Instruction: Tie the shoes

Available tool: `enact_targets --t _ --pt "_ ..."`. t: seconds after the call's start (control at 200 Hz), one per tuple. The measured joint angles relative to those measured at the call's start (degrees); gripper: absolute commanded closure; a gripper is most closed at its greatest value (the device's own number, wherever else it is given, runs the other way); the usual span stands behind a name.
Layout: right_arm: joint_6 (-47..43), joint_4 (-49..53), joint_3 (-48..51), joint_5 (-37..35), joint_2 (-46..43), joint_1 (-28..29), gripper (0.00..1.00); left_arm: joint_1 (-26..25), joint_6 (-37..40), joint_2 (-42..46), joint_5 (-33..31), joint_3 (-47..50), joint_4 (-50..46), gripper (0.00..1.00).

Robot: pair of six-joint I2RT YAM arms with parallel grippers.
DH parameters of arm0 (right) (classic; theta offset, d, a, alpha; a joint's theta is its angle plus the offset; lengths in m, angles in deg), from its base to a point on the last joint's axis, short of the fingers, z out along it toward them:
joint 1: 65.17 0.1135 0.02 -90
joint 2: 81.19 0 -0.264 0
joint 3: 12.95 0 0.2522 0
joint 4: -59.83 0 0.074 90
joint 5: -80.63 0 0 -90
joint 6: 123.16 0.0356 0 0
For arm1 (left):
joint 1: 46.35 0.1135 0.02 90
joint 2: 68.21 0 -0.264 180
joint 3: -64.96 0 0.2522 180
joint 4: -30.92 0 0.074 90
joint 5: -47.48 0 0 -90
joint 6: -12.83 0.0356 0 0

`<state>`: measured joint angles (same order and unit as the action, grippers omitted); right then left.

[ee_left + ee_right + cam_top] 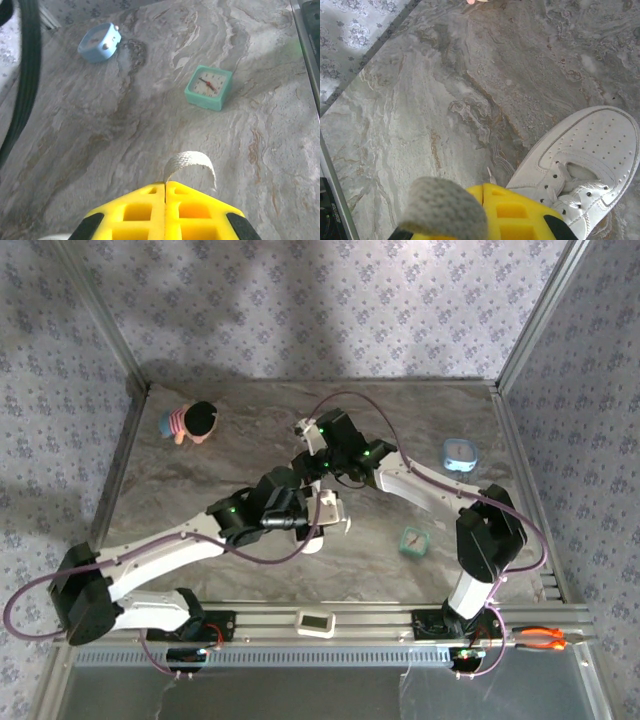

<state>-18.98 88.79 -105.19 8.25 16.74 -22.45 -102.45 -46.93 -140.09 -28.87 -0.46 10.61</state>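
Left gripper [165,186] is pinching a loop of white lace [192,161] between jaws pressed fully together, above the marble table [125,130]. The right gripper [483,188] is also keeping its jaws together, with a blurred grey lace loop [445,210] bulging over one finger; whether it is pinched is unclear. The white sneaker [590,160] is lying just beside the right fingers, toe pointing away.

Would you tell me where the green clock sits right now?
In the top view, the green clock lies right of centre, nearer the front than the blue clock.
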Motion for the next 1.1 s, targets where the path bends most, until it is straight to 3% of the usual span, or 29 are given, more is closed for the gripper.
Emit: enact_targets --t 0.04,0.095,0.21,0.415,0.6,0.755,0.894,1.099 --pt "0.0 0.1 -0.1 0.0 0.1 0.0 1.00 -0.3 0.5 -1.2 0.0 -0.5 0.6 0.91" --pt "-0.1 0.1 -0.1 0.1 0.2 0.0 1.00 -0.3 1.5 -2.3 0.0 -0.7 1.0 0.68" --pt "-0.3 0.5 -0.1 0.2 0.3 -0.1 1.00 -0.3 1.9 -4.2 -0.5 -1.0 1.1 0.53" --pt "-0.7 0.5 -0.1 0.2 0.3 -0.1 1.00 -0.3 2.1 -2.3 -2.8 -1.8 -0.1 0.49" --pt "-1.7 0.5 -0.1 0.2 0.3 -0.1 1.00 0.9 -2.2 10.2 -6.7 3.0 -0.1 0.46" --pt "-3.1 0.5 -0.1 0.2 0.3 0.3 1.00 9.7 -14.4 21.2 -8.7 11.4 0.4 0.49" --pt "-4.0 0.5 -0.1 0.2 0.3 1.4 1.00 18.5 -25.0 25.0 -6.8 19.8 3.1 0.50" --pt "-4.1 0.5 -0.1 0.2 0.3 2.6 1.00 22.3 -30.9 23.8 -2.2 26.9 9.5 0.50"
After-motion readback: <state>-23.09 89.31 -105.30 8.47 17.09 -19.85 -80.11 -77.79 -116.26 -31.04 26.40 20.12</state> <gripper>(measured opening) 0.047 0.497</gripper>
